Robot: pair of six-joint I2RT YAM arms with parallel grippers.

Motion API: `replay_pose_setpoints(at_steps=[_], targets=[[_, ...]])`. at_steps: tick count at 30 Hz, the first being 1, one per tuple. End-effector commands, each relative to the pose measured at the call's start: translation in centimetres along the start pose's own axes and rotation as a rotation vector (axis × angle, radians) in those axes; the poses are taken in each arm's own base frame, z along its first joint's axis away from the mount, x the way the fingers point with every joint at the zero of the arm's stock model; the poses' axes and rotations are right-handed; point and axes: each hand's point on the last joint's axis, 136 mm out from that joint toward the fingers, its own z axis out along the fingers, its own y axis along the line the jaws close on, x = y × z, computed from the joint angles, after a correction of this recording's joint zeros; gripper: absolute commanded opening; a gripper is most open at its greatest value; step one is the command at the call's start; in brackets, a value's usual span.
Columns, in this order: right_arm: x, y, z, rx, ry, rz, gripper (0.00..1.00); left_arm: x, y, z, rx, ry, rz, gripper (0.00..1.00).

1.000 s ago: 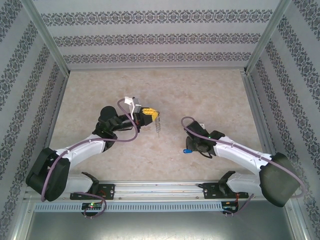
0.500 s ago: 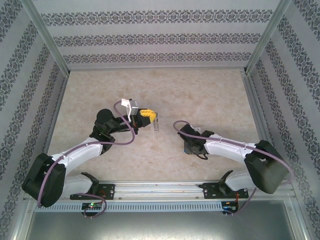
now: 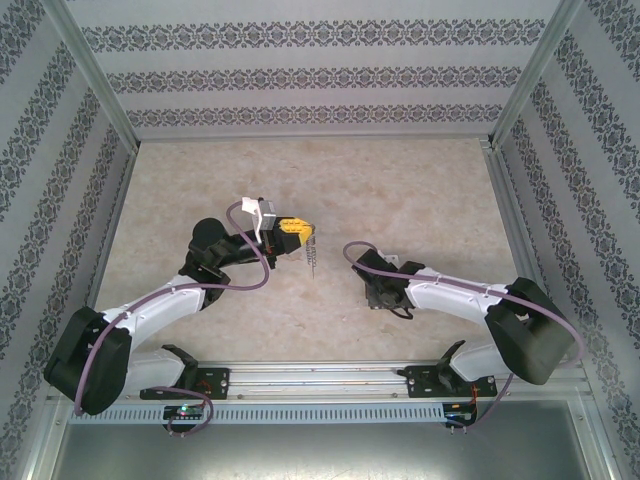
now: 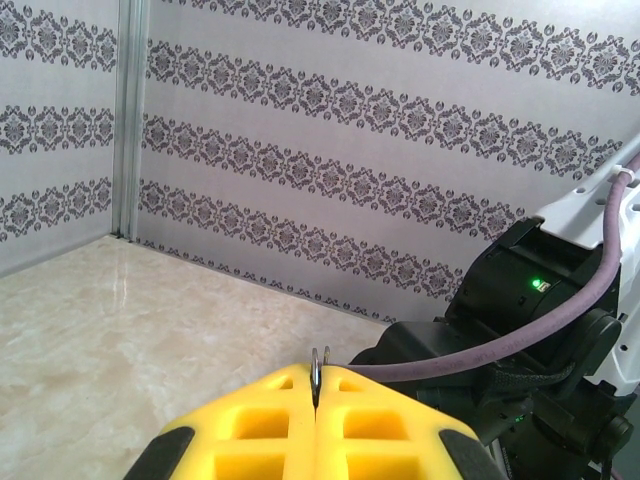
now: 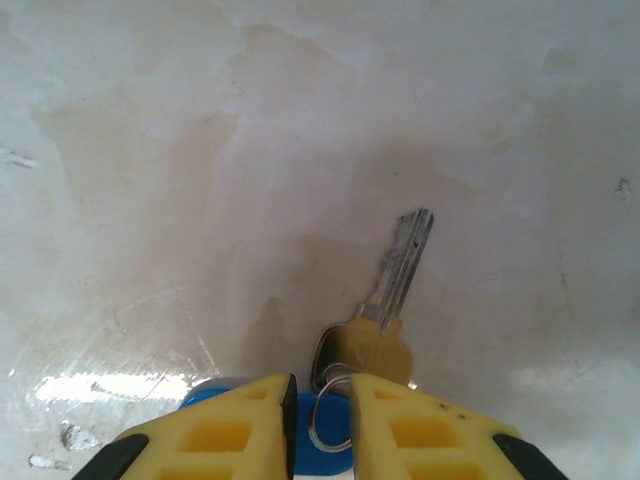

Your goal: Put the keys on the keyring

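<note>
Top external view first: your left claw [image 3: 300, 232] is closed on the keyring [image 3: 314, 256], which hangs from it over the middle of the worktop [image 3: 430, 190], a touch toward the left edge. Your right claw [image 3: 377, 296] is down at the surface, a little right of centre and toward the near edge, well apart from the keyring. By my reading the ring is secured and nothing is threaded on it.

Left wrist view: the yellow fingers [image 4: 250, 425] meet with no gap. A thin sliver of grey metal, part of the keyring [image 4: 317, 362], stands up from the seam. The right arm [image 4: 530, 300] sits just beyond.

Right wrist view: the key [image 5: 400, 275] lies flat on the worktop [image 5: 150, 150], its blade pointing away from the right claw [image 5: 322, 385]. The jaws stand a little apart, astride a small wire ring [image 5: 318, 425] at the key's head, with the blue plastic head [image 5: 215, 398] beneath them. No firm pinch shows, so I judge the pickup not yet done.

You have yet to grip and lift the key, carry it to the keyring and thread it on.

Count: one keyring, one key, one small wire ring, two claws.
</note>
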Motion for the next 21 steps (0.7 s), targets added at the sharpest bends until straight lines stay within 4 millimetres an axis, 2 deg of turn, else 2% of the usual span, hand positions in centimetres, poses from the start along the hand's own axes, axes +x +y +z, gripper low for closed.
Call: replay_pose_setpoints(at_steps=[1, 11, 21], targets=[[-0.4, -0.1, -0.6, 0.008, -0.029, 0.001, 0.23, -1.6, -0.9, 0.0, 0.027, -0.056, 0.063, 0.0], [0.4, -1.0, -0.4, 0.033, -0.012, 0.004, 0.26, -1.5, -0.8, 0.1, 0.03, -0.057, 0.056, 0.0], [0.8, -1.0, 0.1, 0.037, -0.001, 0.003, 0.25, -1.6, -0.8, 0.1, 0.028, -0.058, 0.056, 0.0]])
